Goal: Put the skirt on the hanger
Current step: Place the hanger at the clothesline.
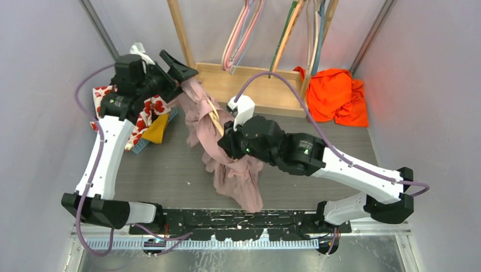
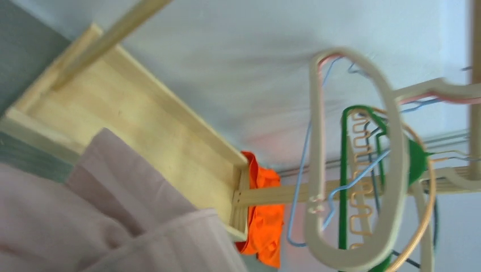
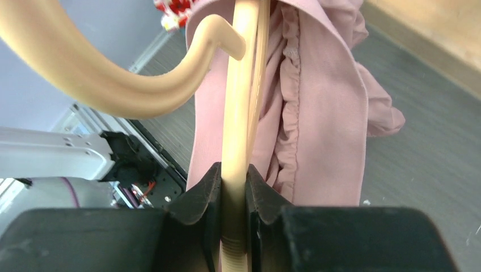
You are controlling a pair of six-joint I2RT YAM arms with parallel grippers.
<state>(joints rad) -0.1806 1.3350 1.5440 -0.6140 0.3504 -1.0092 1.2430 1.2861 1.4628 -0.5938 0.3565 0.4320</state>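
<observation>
The right pincer (image 3: 233, 192) is clamped on the cream curved hanger (image 3: 237, 102). In the overhead view the hanger's long axis runs from 11 to 5 o'clock. The dusty-pink ruffled fabric skirt (image 1: 238, 170) drapes along it, its lower end at 5 o'clock over the grey worktop (image 1: 164, 170). The left pincer (image 1: 180, 67) gapes wide at the skirt's 11 o'clock end.

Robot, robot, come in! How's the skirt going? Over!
Right hand shut on hanger. Left hand open, beside skirt. Skirt bunched against hanger, bottom hanging above table. Nothing blocking.
</observation>
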